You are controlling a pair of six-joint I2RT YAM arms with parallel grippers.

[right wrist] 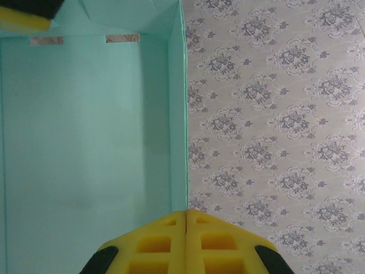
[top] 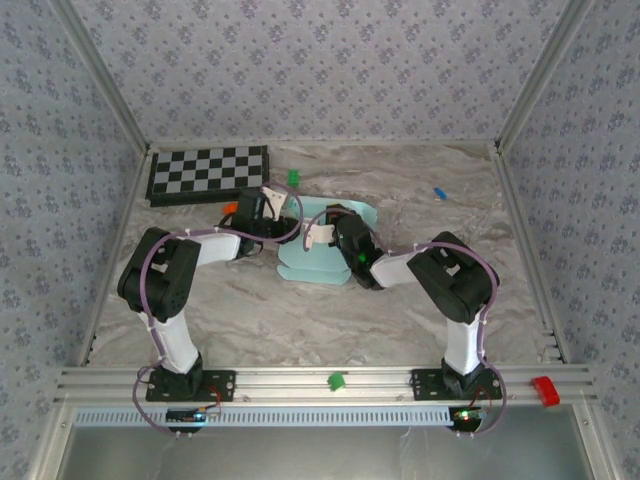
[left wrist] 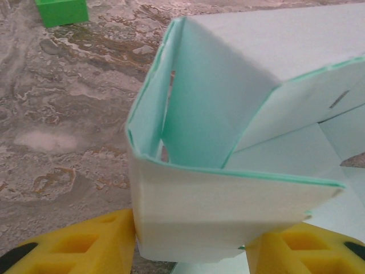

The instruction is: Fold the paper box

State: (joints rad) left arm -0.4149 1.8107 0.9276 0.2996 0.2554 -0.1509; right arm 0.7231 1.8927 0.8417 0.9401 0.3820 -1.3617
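Part open around a raised flap of the paper box [left wrist: 228, 211], left claw [left wrist: 191, 242]; right claw [right wrist: 186, 222] pinched shut on its wall

Pale blue paper box [top: 312, 264] lies mid-way across the table [top: 250, 310], partly folded, side flaps standing up

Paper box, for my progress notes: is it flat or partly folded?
Partly folded. In the left wrist view the paper box has walls standing up and meeting at a corner, while other panels lie flat beyond.
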